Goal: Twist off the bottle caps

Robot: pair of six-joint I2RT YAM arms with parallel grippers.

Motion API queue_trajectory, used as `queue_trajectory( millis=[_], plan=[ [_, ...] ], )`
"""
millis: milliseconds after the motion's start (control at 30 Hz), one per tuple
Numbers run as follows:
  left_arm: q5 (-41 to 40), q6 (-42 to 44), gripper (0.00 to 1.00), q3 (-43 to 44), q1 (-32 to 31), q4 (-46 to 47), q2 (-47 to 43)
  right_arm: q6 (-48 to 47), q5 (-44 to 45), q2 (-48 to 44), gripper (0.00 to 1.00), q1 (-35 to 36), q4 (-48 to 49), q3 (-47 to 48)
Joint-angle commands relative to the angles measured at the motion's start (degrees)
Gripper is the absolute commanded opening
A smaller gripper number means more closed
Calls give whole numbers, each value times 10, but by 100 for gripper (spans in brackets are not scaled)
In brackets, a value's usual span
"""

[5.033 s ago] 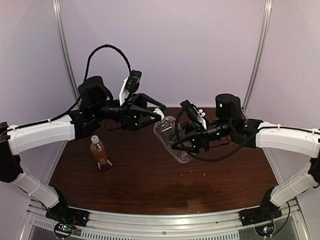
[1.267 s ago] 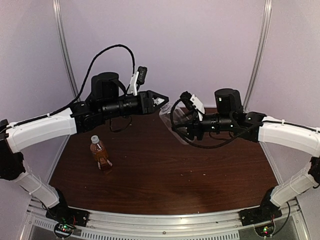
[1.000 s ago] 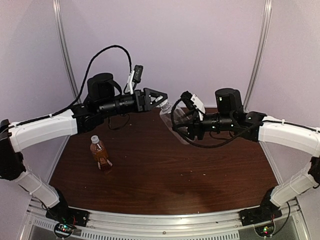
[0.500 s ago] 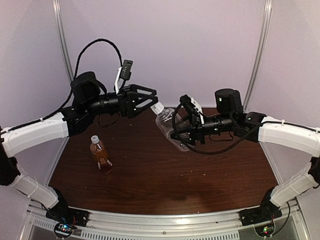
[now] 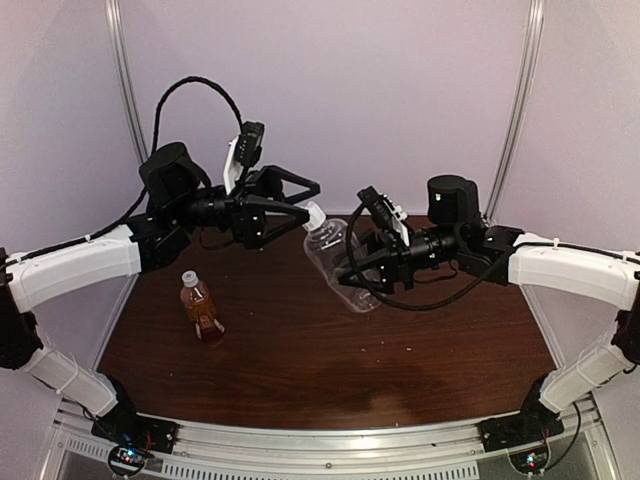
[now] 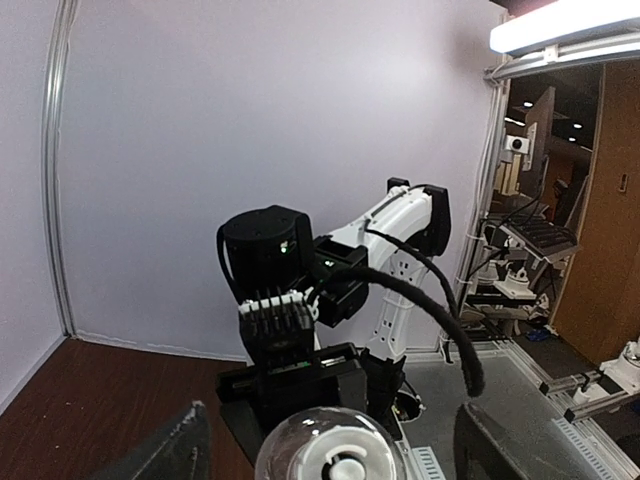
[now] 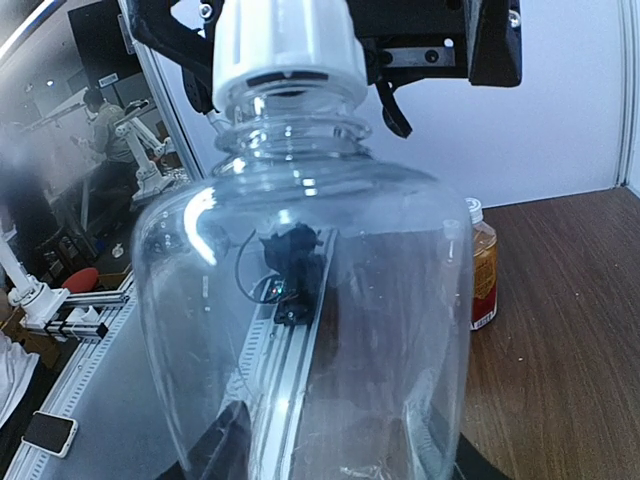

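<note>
My right gripper (image 5: 362, 272) is shut on the body of the clear bottle (image 5: 335, 255) and holds it tilted above the table, neck toward the left arm. Its white cap (image 5: 314, 214) is on the neck. My left gripper (image 5: 308, 200) is wide open right at that cap, one fingertip either side. In the left wrist view the cap (image 6: 335, 458) sits centred between the spread fingers (image 6: 172, 452). In the right wrist view the clear bottle (image 7: 300, 300) fills the frame with its cap (image 7: 288, 45) on top. The amber bottle (image 5: 201, 310), red-labelled, stands capped (image 5: 190, 279) at table left.
The brown table (image 5: 400, 360) has purple walls behind and at both sides. The amber bottle also shows in the right wrist view (image 7: 483, 265), standing to the right behind the clear bottle. A metal rail (image 5: 330, 445) runs along the near edge.
The left gripper opened off the cap, drew back to the left, and has now come back to the cap, still open. The right gripper lowered the clear bottle a little.
</note>
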Motion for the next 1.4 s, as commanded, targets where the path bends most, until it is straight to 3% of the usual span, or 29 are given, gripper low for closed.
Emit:
queue_trajectory(
  millis=[0, 267, 633, 800, 967, 1033, 1200, 1367],
  plan=[
    [44, -32, 82, -1, 0, 92, 22, 25, -42, 8, 52, -2, 43, -1],
    [53, -46, 66, 0, -7, 115, 37, 31, -47, 11, 52, -2, 50, -1],
    [48, -12, 55, -1, -23, 72, 38, 27, -38, 12, 52, -2, 40, 3],
    [49, -13, 43, -1, -23, 69, 36, 25, -34, 10, 52, -2, 38, 0],
    [42, -11, 21, -2, -23, 56, 36, 22, -13, 6, 51, -2, 28, 1],
    [34, -14, 17, -4, -24, 50, 32, 16, 10, 3, 51, -2, 14, 6],
    [-107, -24, 1, 15, -32, -45, 17, -20, 154, -5, 50, -2, -60, 25],
    [-357, -80, 0, 77, -79, -221, 14, -23, 297, -14, 49, -2, -75, 28]
  ],
)
